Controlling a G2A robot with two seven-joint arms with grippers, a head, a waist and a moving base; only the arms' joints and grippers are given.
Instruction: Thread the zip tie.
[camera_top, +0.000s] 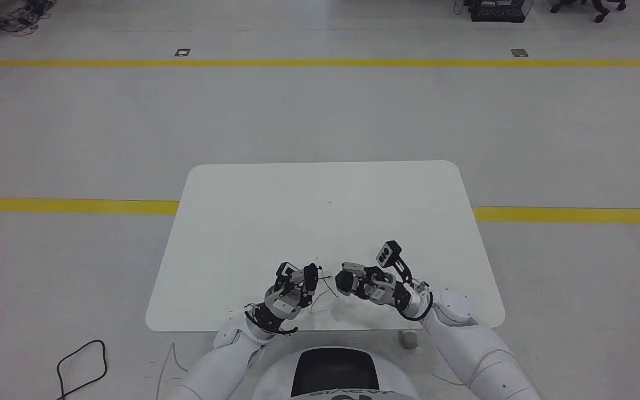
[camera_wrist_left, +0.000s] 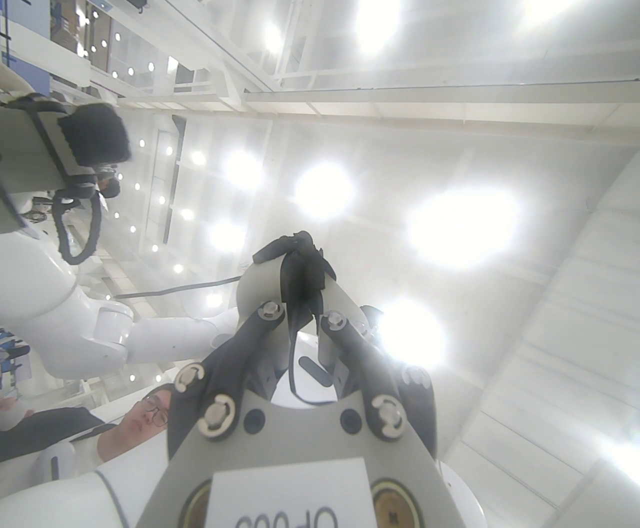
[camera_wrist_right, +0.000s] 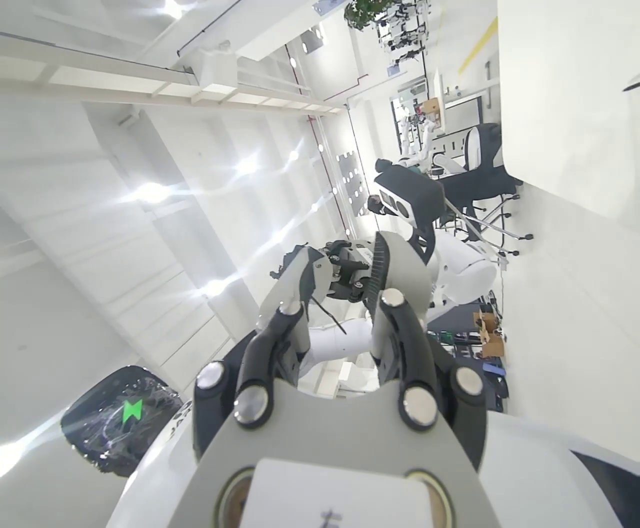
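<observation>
Threading looked begun but not finished, as far as I could judge. At the left, the left gripper (camera_top: 303, 282) hung over the near edge of the table (camera_top: 320, 200), its fingers pinched together on the zip tie (camera_wrist_left: 291, 345). The tie was off the table, held in the air between the two grippers, which stood just beside each other. At the right, the right gripper (camera_top: 348, 280) faced the left one with its fingers apart. A thin black end of the tie lay in the gap between them, touching neither finger that I could make out. No closed loop was visible, and whether the tail had entered the head could not be told. By my reading the picking-up was done, while guiding the tail into the head and pulling it through were left.

The left wrist view showed the grip itself: the strap ran down between the closed fingers, a detail too small in the top view. The top view placed both grippers over the table, which the upward-looking wrist views did not. The right wrist view showed the open gap of its own fingers and the tie's end poking out of the left gripper beyond.
</observation>
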